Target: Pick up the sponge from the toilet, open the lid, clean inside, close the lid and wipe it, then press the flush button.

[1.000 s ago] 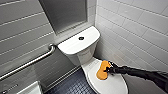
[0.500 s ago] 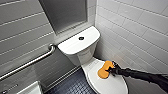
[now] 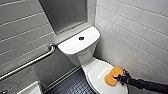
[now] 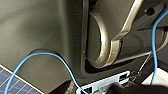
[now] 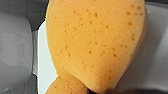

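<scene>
Above the closed lid [image 3: 96, 72] of the white glossy ceramic toilet [image 3: 77, 43], the right gripper's [image 3: 119, 78] fingers clench the orange rounded foam sponge [image 3: 112, 75] raised off it, apparently for wiping.

Toilet room, tiled throughout: white ceramic toilet [image 3: 96, 71] tucked into a corner, glossy white wall tiles [image 3: 135, 32] close beside it, steel grab bar [image 3: 27, 63] on the grey wall opposite, dark small-tiled floor [image 3: 72, 86] beneath, grey recessed panel [image 3: 65, 15] above its tank.

Porous sponge [image 5: 95, 45] (glossy ceramic toilet [image 3: 97, 72])
</scene>
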